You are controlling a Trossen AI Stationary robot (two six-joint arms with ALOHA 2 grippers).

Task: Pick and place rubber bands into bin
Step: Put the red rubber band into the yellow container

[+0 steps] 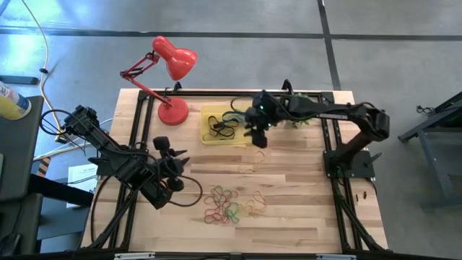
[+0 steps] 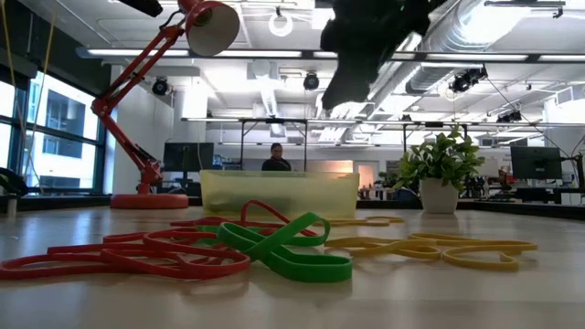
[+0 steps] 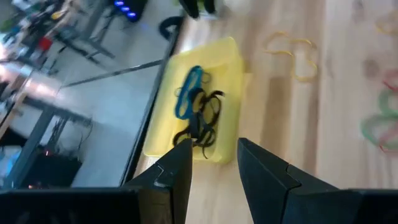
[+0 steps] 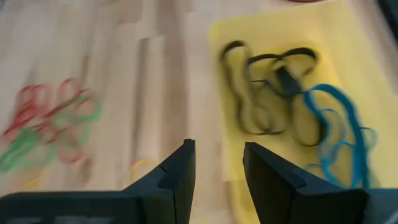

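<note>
The right gripper [image 1: 258,136] hovers at the near edge of the bin [image 1: 204,137], fingers apart and empty, with black and blue bands already lying in the tray just beyond its tips. Most of the loose rubber bands [image 1: 224,204] lie well off toward the table's front. I'd judge the next reach should descend squarely over one loop and pinch low against the wood; the left gripper [image 1: 175,167] waits with fingers parted and nothing between them.

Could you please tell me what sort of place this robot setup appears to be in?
Probably an open-plan office or lab. Behind the wooden table, the low view shows ceiling strip lights, exposed ducts, monitors on desks, and a person seated far off.
</note>
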